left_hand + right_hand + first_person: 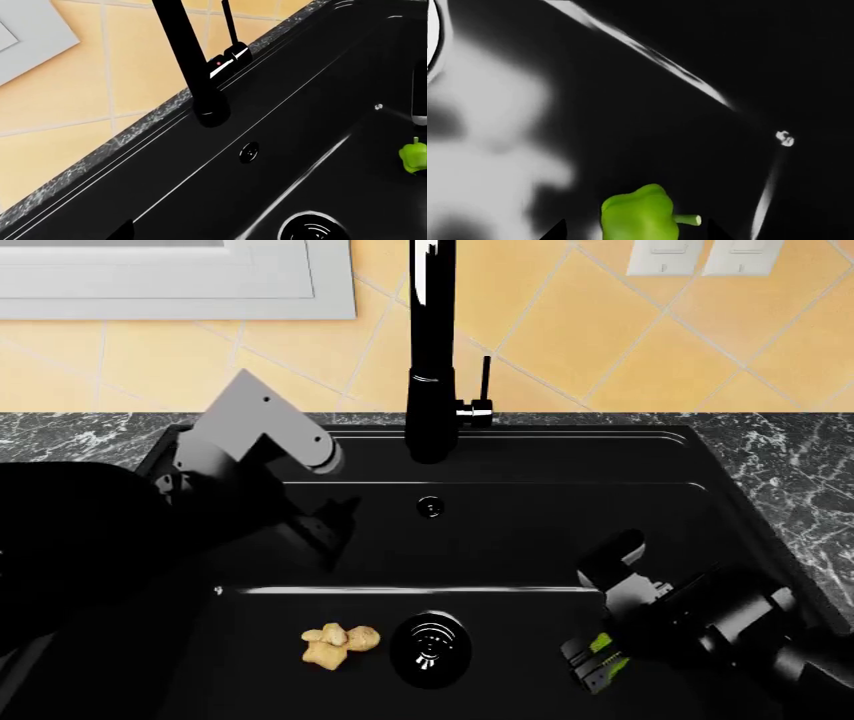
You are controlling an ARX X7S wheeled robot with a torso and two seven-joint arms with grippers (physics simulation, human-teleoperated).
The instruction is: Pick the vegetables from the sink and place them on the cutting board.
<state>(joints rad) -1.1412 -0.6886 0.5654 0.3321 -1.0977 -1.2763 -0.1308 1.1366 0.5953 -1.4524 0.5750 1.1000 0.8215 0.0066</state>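
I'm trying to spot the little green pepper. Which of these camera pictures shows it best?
The right wrist view: the green pepper fills the near foreground, lobes and short stem clear against the black sink. The left wrist view shows it small at the picture's edge. In the head view only slivers of green peek through the right gripper.

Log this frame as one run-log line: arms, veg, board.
right gripper: down in sink, at bell pepper, grasp unclear | left gripper: raised over sink, empty | ginger root: sink floor beside drain | cutting board: out of view

Black sink (280,150) — faucet (200,75) on rim, drain (312,230) below, green pepper (413,157) at frame edge.
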